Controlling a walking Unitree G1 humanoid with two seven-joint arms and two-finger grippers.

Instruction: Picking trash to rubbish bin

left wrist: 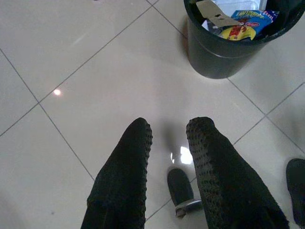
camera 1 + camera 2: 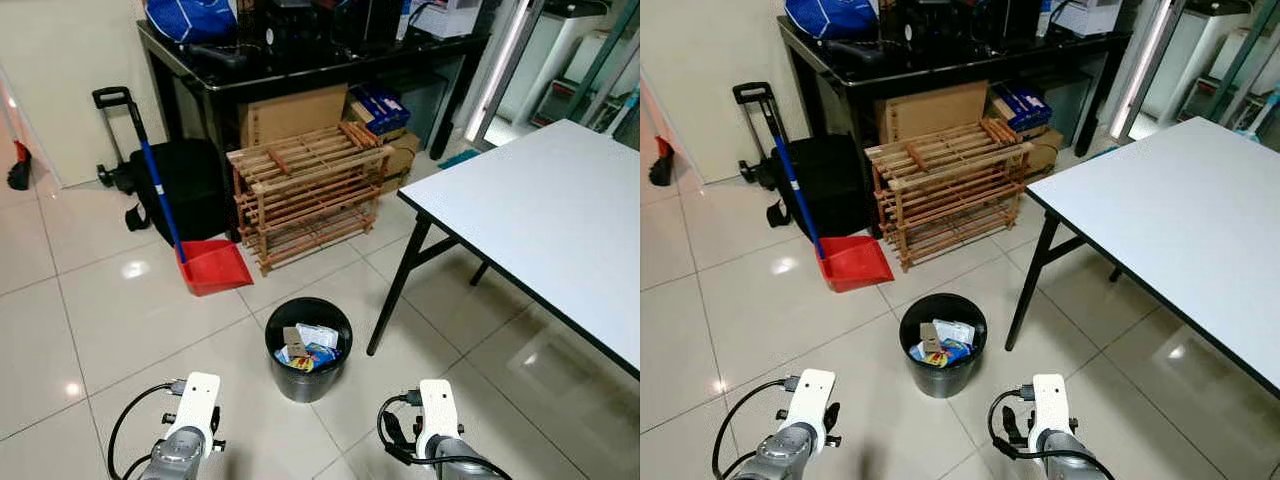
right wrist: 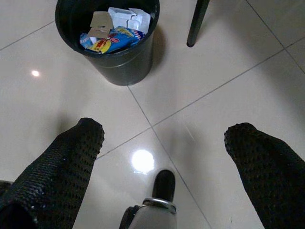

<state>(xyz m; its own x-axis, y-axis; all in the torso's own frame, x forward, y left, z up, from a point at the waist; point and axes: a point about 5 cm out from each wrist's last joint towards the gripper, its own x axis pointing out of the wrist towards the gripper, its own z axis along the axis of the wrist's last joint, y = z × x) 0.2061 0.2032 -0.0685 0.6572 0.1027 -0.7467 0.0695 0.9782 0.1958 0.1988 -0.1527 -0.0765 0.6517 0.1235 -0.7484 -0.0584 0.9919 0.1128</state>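
Note:
A black round rubbish bin (image 2: 308, 350) stands on the tiled floor just ahead of me, between my two arms. Inside lie a piece of cardboard (image 3: 101, 21), a white packet (image 3: 128, 16) and a blue and yellow snack wrapper (image 3: 114, 40). My left gripper (image 1: 170, 130) hangs low over the floor, short of the bin, open with a small gap and nothing between its fingers. My right gripper (image 3: 167, 130) hangs over the tiles on the bin's other side, wide open and empty. The bin (image 1: 224, 47) sits beyond the left fingertips.
A white table (image 2: 540, 200) on black legs stands close on the right, one leg (image 2: 395, 290) beside the bin. Behind the bin are a wooden rack (image 2: 310, 190), a red dustpan (image 2: 215, 265) with a blue handle, a black bag (image 2: 190, 185) and a dark desk (image 2: 215, 75).

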